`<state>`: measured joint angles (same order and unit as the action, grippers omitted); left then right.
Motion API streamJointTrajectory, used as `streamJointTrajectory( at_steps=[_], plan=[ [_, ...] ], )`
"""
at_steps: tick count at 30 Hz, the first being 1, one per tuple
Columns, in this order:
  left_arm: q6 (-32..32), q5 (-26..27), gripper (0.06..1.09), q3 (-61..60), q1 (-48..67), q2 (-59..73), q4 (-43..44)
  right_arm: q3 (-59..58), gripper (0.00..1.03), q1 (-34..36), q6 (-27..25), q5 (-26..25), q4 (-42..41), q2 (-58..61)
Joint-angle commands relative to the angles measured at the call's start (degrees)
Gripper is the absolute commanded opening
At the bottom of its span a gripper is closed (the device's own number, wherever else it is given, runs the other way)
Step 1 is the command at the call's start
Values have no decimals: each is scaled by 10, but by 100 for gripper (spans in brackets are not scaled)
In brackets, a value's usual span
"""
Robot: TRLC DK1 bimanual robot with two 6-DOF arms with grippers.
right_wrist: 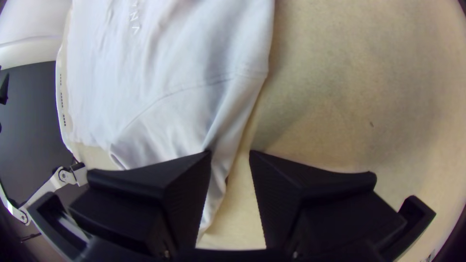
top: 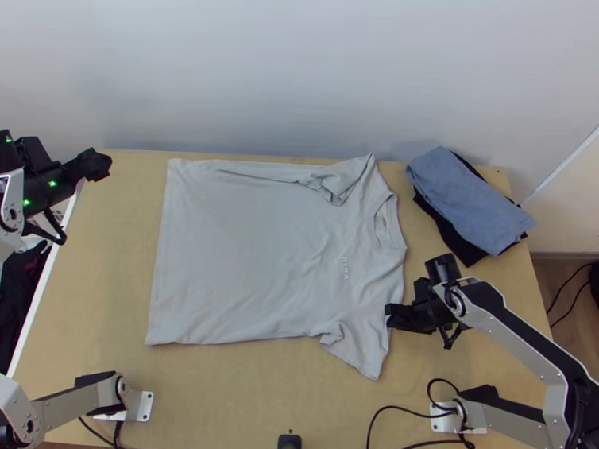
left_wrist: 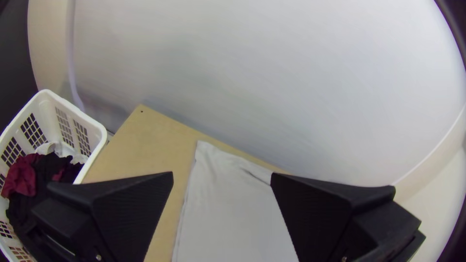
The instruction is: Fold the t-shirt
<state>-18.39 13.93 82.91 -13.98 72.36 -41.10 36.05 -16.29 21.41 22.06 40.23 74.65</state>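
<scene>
My left gripper (top: 95, 165) hangs near the table's far left corner, left of the light grey t-shirt (top: 258, 254). The shirt lies spread, hem to the left and collar to the right, its far sleeve folded back over the body and its near sleeve pointing toward the near edge. At the near sleeve's outer edge is my right gripper (top: 391, 316). In the left wrist view the left gripper (left_wrist: 222, 177) stands open, with the shirt (left_wrist: 233, 208) beyond it. In the right wrist view the right gripper (right_wrist: 230, 154) is open, the sleeve's edge (right_wrist: 221, 165) between its fingers.
Folded blue cloth (top: 464, 196) lies on black cloth (top: 465, 249) at the table's far right. A white basket (left_wrist: 97, 127) holding dark and red clothes stands off the table's left side. Behind the table rises a pale wall (top: 306, 74). Cables (top: 403, 408) lie along the near edge.
</scene>
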Motion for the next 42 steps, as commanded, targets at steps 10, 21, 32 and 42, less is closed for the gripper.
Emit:
streamJointTrajectory(
  at_steps=[10, 21, 32, 42],
  plan=[
    [2, 0, 103, -1, -6, -8, -3, -19, 53, -49, 50, -7, -51, 37],
    [155, 5, 103, -88, 18, -18, -57, -44, 3, -49, 43, -9, -89, 23],
    [495, 15, 103, -268, 58, -82, -284, -42, 3, -41, 42, -18, -90, 16],
    [574, -74, 94, -456, 113, -134, -270, -42, 3, -41, 44, -24, -90, 14]
  ],
)
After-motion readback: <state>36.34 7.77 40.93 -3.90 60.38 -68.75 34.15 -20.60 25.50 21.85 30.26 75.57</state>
